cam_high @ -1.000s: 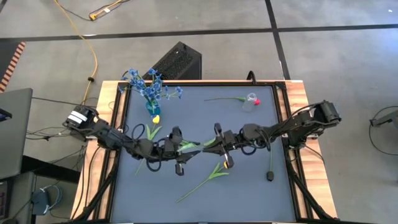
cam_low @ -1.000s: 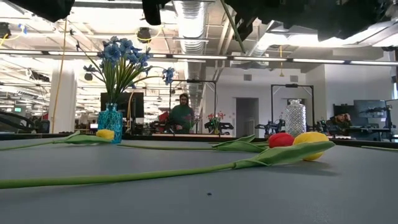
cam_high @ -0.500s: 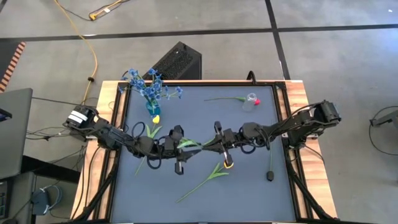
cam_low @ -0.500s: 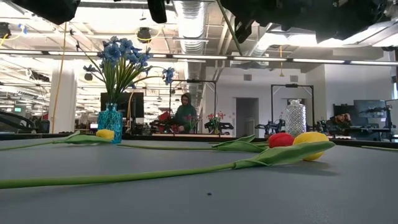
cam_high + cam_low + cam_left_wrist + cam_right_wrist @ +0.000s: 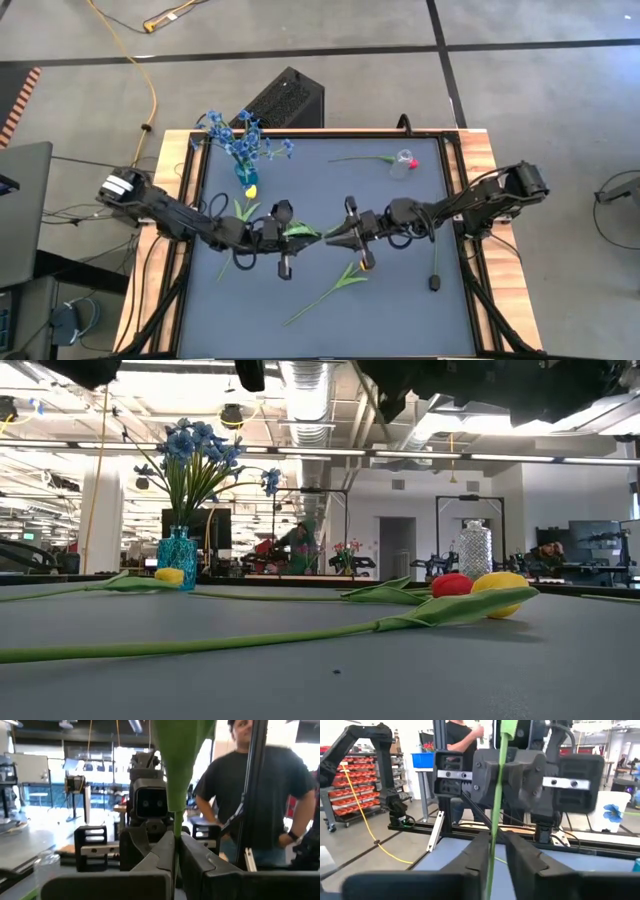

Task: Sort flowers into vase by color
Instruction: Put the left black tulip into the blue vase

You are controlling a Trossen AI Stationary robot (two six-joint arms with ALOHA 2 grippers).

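I am holding one green stem (image 5: 312, 232) with my left gripper near the middle of the table (image 5: 400, 300), well above the dark mat. My left gripper (image 5: 283, 238) is closed tight on this stem; in the left wrist view the stem (image 5: 176, 840) is running up between my two fingers (image 5: 150, 862) with no gap. My right gripper (image 5: 347, 236) is opening around the same stem (image 5: 495, 820), and its fingers (image 5: 472, 857) are letting go of it. The two grippers are facing each other, just beside each other.

The blue flowers (image 5: 240, 140) are standing in the blue vase (image 5: 246, 174) at about 11 o'clock, near the far left corner. A yellow tulip (image 5: 250, 190) is lying just beside this vase. The clear vase (image 5: 403, 164) is at about 1 o'clock near the far edge, and a red tulip (image 5: 412, 163) is lying touching it, with its stem pointing to 9 o'clock. Another yellow tulip (image 5: 366, 266) is lying at 6 o'clock from my right gripper, its stem going toward the near edge.

The near part of the mat, at 5 o'clock and 7 o'clock, is giving open room. A person (image 5: 260, 795) is standing beyond the table.
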